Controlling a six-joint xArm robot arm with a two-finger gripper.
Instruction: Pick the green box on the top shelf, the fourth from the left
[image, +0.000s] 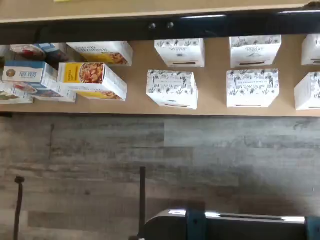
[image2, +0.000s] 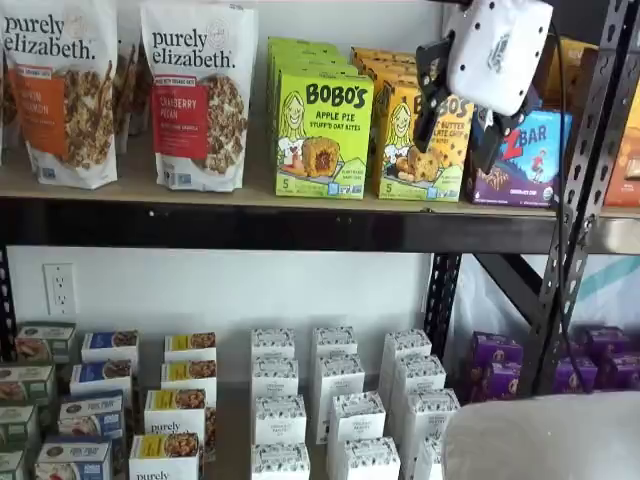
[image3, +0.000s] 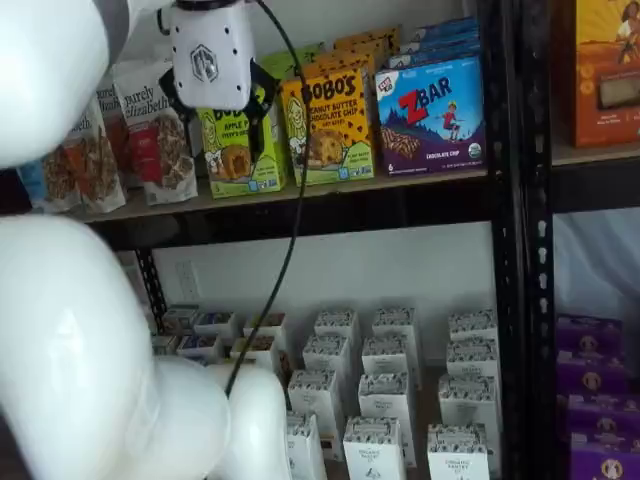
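— Gripper (image2: 460, 125) status?
— Hanging upper right in a shelf view, white body, black fingers (image2: 432, 100) spread with a plain gap, nothing between them. Holding no box.

— Position against the goods?
— In front of the yellow box (image2: 420, 140) and blue box (image2: 525, 155), apart from both.

— Green box (image2: 322, 135)?
— Centre top of frame, upright at the front of the top shelf (image2: 280, 225), just beside the yellow box; granola bags (image2: 198, 95) to its left. Partly hidden behind the gripper body in a shelf view (image3: 240, 150).

— Farther back?
— More green cartons lined up behind it.

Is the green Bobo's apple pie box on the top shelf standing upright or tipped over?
Upright. The green box stands on its base on the top shelf, its printed front vertical in both shelf views.
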